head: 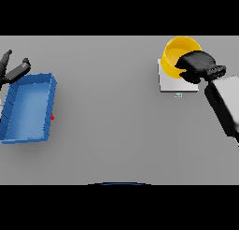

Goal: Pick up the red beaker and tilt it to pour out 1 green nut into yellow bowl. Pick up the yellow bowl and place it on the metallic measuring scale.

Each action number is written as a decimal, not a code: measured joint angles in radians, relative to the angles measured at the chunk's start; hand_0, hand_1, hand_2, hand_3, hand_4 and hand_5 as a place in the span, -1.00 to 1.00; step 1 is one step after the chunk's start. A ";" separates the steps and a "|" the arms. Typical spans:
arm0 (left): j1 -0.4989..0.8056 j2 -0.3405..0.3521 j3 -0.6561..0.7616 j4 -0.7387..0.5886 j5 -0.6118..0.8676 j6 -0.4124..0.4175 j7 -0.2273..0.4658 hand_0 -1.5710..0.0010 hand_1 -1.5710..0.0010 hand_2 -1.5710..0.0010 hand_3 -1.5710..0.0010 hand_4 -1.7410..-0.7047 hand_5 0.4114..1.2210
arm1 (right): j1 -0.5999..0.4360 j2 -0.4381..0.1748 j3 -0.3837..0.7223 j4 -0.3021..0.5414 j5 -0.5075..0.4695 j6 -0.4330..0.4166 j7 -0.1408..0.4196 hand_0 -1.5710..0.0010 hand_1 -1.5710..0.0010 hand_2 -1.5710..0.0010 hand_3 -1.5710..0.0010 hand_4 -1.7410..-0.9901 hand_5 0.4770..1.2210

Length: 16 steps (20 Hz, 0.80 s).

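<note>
The yellow bowl [173, 53] stands on the pale square measuring scale [169, 85] at the back right of the table. My right hand [200, 65] reaches in from the right and lies over the bowl's right rim, fingers curled round it. The hand hides the inside of the bowl on that side, and no nut shows. Of the red beaker only a small red speck [52, 117] shows, at the right wall of the blue bin. My left hand [13, 71] hangs at the far left, just behind the bin, with straight fingers and nothing in it.
A blue rectangular bin [15, 130] lies at the left, with its long side running front to back. The scale has a small display [178, 94] on its front edge. My right forearm [225, 105] slants in from the right edge.
</note>
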 measured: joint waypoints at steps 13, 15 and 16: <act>-0.016 0.008 -0.003 0.027 -0.006 -0.016 -0.004 1.00 1.00 1.00 1.00 0.75 -0.11 | 0.005 0.019 -0.012 0.104 -0.014 -0.013 -0.020 -0.87 -0.64 -0.50 -0.22 -0.71 0.80; -0.004 0.007 0.001 0.026 0.001 -0.017 -0.025 1.00 1.00 1.00 1.00 0.75 -0.11 | 0.005 0.027 -0.018 0.089 -0.028 0.005 0.000 -0.46 -0.22 -0.08 0.12 -0.52 0.44; -0.004 0.006 0.001 0.016 0.006 -0.020 -0.021 1.00 1.00 1.00 1.00 0.75 -0.12 | -0.006 0.033 -0.029 0.101 -0.037 0.017 0.013 -0.21 -0.03 0.10 0.27 -0.45 0.31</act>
